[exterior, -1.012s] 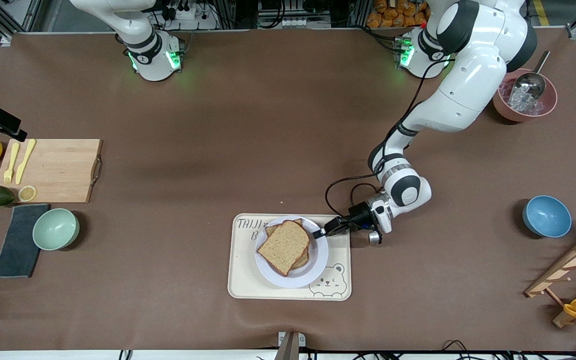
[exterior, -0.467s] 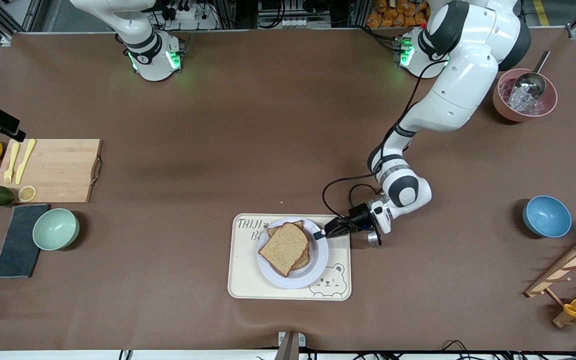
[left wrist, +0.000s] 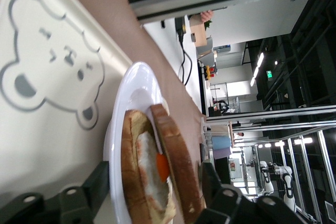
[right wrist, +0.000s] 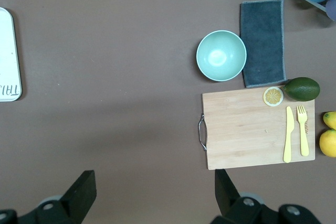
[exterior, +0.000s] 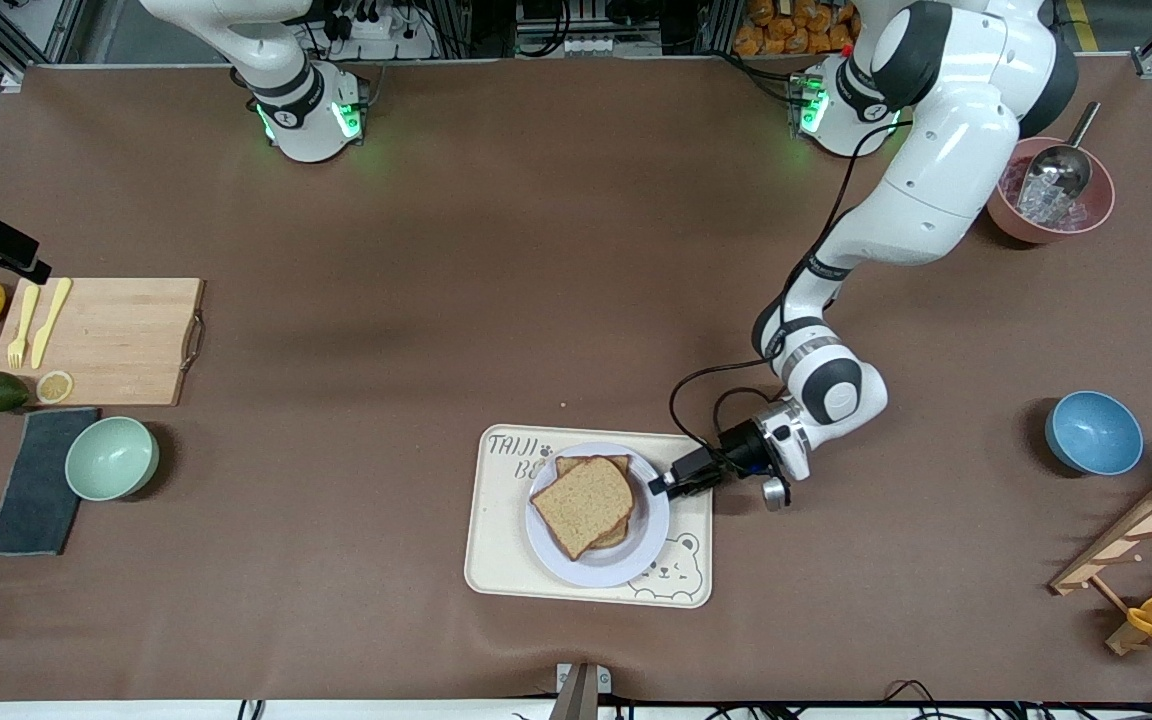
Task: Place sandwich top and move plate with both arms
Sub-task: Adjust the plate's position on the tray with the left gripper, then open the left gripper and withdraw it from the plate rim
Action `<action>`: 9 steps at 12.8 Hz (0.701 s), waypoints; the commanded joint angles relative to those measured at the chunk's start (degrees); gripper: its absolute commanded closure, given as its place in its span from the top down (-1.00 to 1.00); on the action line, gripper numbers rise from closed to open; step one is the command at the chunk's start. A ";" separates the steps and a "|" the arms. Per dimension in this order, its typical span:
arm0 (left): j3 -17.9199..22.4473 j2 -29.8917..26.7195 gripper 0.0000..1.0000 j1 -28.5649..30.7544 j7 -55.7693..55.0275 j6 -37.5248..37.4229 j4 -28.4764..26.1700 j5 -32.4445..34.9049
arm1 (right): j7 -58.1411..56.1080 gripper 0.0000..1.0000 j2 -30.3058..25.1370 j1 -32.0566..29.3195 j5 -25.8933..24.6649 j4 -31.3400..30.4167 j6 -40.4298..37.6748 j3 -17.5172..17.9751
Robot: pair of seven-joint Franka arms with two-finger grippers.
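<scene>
Brown sandwich top (exterior: 586, 498) lies on the lower slice on the plate (exterior: 648, 555), on the cream tray (exterior: 496, 560); long axis about 2 to 8 o'clock, rounded end toward 2. Left gripper (exterior: 658, 487) is letting go of the plate rim at 3 o'clock. Right gripper (right wrist: 152, 195) waits high with fingers wide, over bare table.

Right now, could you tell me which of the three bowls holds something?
The pink bowl beside the left arm's base: it holds ice and a metal scoop. The green bowl and blue bowl look empty.
</scene>
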 commanded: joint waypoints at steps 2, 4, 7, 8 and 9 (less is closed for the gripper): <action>0.07 -5.99 1.00 -0.23 -2.74 4.14 -2.79 -1.44 | 0.79 1.00 -0.87 -1.08 -0.69 -0.67 -0.03 0.83; 0.07 -8.80 1.00 -0.23 -4.32 6.26 -4.11 -1.26 | 0.88 1.00 -0.78 -1.16 -0.69 -0.67 -0.03 0.83; 0.16 -13.63 1.00 -0.93 -4.68 12.91 -6.83 0.23 | 0.96 1.00 -0.78 -1.60 0.10 -0.49 0.06 0.83; -0.19 -15.39 1.00 -1.02 -5.73 16.95 -7.45 1.28 | 1.05 1.00 -0.70 -1.69 0.10 -0.49 0.15 0.83; -0.37 -16.89 1.00 -1.11 -6.95 19.60 -8.32 3.29 | 1.05 1.00 -0.52 -1.69 0.10 -0.58 -0.11 0.83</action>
